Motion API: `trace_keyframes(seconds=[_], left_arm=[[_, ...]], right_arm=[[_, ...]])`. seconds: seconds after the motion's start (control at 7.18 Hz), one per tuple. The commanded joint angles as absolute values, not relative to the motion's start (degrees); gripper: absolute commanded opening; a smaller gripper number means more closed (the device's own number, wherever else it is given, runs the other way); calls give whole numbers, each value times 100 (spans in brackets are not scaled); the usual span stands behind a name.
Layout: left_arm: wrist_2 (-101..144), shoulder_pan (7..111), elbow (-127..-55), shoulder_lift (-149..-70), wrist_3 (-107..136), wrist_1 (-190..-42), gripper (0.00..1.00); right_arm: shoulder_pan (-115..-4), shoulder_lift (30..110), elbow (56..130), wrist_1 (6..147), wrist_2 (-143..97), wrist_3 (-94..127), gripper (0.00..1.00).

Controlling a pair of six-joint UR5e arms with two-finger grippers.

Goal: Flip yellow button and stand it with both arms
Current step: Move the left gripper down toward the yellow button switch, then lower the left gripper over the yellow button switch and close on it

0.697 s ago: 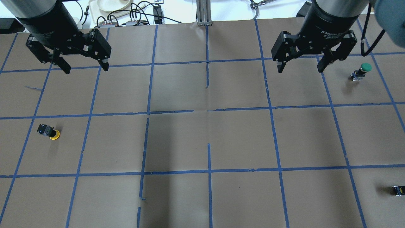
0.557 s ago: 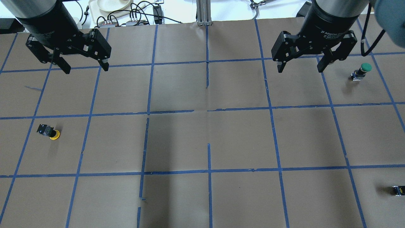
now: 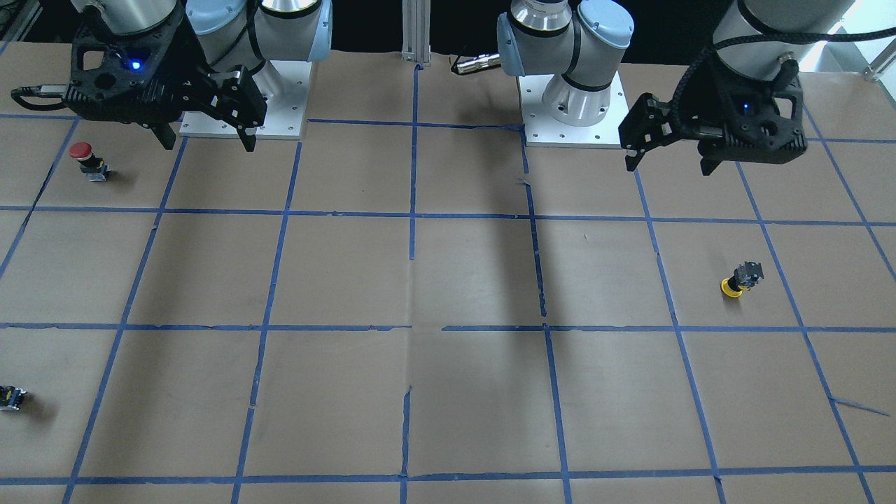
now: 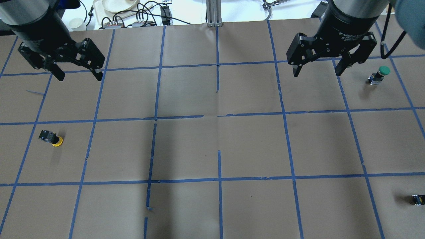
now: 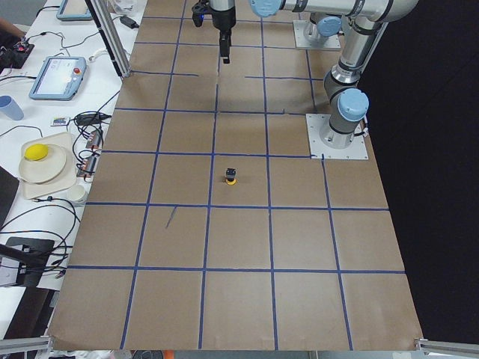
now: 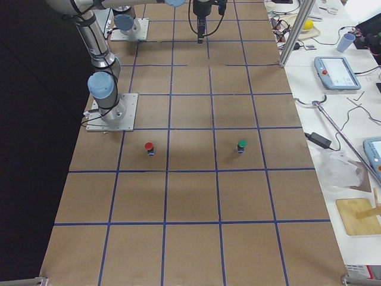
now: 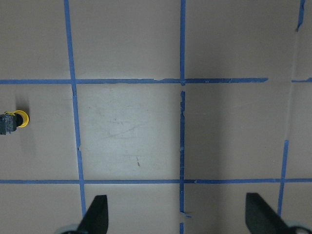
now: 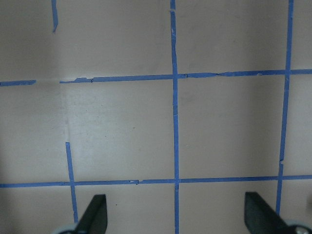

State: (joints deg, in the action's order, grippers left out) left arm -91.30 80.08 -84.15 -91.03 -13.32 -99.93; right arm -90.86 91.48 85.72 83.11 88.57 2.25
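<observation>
The yellow button point(image 4: 53, 138) sits on the brown paper at the left, its yellow cap low against the paper and its dark base raised. It also shows in the front view point(image 3: 740, 278), the exterior left view point(image 5: 231, 176) and at the left edge of the left wrist view point(image 7: 12, 121). My left gripper point(image 4: 79, 77) hangs open and empty, high above the table and well apart from the button; it also shows in the front view point(image 3: 668, 166) and its wrist view point(image 7: 178, 219). My right gripper point(image 4: 317, 73) is open and empty on the far side; it shows in the front view point(image 3: 208, 145).
A green-capped button point(image 4: 380, 74) stands upright beside the right gripper. A red-capped button point(image 3: 87, 159) stands at the right arm's side. Only its dark base shows at the right edge of the overhead view. Blue tape lines grid the paper.
My left gripper has shifted left in the overhead view, still open. The right gripper has barely moved. The yellow button has not moved.
</observation>
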Motion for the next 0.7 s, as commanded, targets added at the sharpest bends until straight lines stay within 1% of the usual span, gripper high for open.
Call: trace_keyframes(seconds=[0.0,0.28,0.42,0.56], left_arm=[[-9106,6748,-8813,-9175,-2875,-9749,100],[-9288,5832,-9497,-9377,-3878,-8645,99],[-9299,5444,-9892,-9482,-4476,-7857,99],[-9299,5249,-10262,-9553,-4935,-7240,99]], right_arm=[[-9088,9149,8578,8306,8868,202,100],[-9070,9149,8560,8332,8859,202,100],[-9070,9158,8561,8306,8868,202,100],[-9070,9167,8543,8306,8868,202,100]])
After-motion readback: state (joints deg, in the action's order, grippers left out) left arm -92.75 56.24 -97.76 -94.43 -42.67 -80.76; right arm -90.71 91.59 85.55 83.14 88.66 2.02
